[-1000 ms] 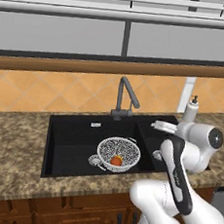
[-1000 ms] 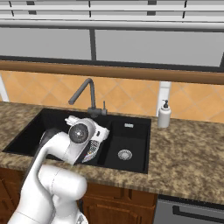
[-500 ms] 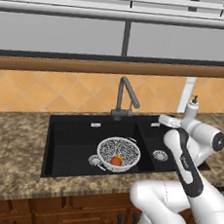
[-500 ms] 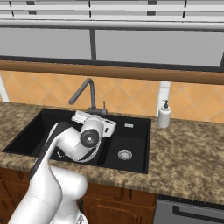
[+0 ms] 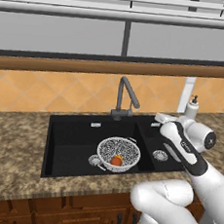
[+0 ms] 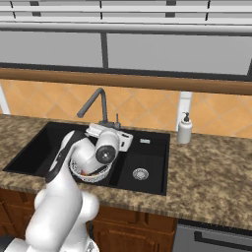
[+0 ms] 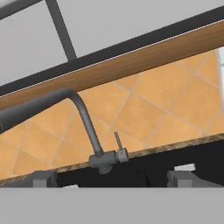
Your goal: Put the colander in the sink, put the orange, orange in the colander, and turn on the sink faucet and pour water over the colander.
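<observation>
The speckled colander (image 5: 118, 153) sits in the large basin of the black sink (image 5: 72, 132). Orange fruit (image 5: 116, 160) lies inside it; I cannot tell whether it is one orange or two. The dark-grey faucet (image 5: 125, 98) stands behind the basins, and no water runs from it. My gripper (image 5: 160, 118) hovers over the smaller basin, just right of the faucet, pointing at the back wall. In the hand view the gripper (image 7: 112, 180) is open, its fingertips (image 7: 42, 179) wide apart, with the faucet's base and short lever (image 7: 117, 142) straight ahead. My arm hides part of the colander (image 6: 93, 176) only in the right base view.
A white soap bottle (image 5: 191, 109) stands on the speckled counter (image 5: 12, 147) right of the sink. The smaller basin has a silver drain (image 6: 140, 173). A tiled backsplash (image 7: 144, 105) and a wooden ledge rise close behind the faucet.
My hand has risen slightly and drifted back toward the faucet, while the elbow swung right. The jaws stayed open. Colander and fruit have not moved.
</observation>
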Controlling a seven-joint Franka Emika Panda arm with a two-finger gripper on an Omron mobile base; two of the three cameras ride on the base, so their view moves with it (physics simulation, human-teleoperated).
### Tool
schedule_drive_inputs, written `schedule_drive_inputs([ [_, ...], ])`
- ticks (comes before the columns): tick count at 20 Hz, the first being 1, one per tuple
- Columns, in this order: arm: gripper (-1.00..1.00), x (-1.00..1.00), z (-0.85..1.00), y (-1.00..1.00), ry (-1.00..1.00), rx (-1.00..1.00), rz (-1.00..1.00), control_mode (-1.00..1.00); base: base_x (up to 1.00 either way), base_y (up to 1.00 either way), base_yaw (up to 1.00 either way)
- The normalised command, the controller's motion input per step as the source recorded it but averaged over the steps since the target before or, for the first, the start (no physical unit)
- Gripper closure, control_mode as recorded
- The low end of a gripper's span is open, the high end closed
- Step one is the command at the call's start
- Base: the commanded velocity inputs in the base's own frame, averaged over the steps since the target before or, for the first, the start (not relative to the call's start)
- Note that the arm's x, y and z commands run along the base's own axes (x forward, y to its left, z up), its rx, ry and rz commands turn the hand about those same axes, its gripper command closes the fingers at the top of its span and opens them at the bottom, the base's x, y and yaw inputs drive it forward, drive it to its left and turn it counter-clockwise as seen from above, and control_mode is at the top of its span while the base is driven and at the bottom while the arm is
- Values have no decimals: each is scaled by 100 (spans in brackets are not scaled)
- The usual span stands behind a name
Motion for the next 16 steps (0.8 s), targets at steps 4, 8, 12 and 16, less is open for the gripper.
schedule_drive_inputs([
  [4, -100, 24, -21, 0, -4, 0, 0, -100, 0, 0, 0],
  [8, -100, 21, -15, 0, -1, 0, 0, -100, 0, 0, 0],
  [12, -100, 20, -11, 3, 0, 0, 0, -100, 0, 0, 0],
  [16, -100, 32, -11, 4, 0, 0, 0, -100, 0, 0, 0],
])
